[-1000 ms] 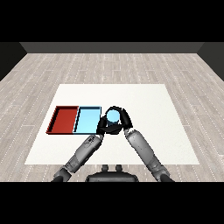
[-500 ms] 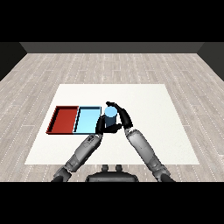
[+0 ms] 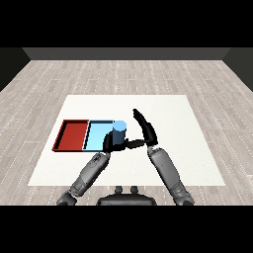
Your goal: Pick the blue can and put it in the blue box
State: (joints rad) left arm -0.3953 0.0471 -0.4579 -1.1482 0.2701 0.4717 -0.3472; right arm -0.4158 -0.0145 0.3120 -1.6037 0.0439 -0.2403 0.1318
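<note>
My left hand holds the blue can (image 3: 119, 132) upright at the right end of the light blue tray (image 3: 97, 135). My right hand (image 3: 144, 128) is just to the can's right and open. Its fingers are stretched straight, up and away from the can, and its thumb (image 3: 134, 144) points left toward the can's base. Nothing is held in it. My left hand (image 3: 106, 144) sits low against the can's left side, over the tray's near right corner, and the can partly hides it.
The red tray (image 3: 73, 135) lies directly left of the light blue one, and the two share a wall. Both lie left of centre on the white table (image 3: 178, 123). Wooden floor surrounds the table.
My left hand carried the can left to the blue tray's right end, and my right hand's fingers uncurled and let the can go. The left hand moved left with the can.
</note>
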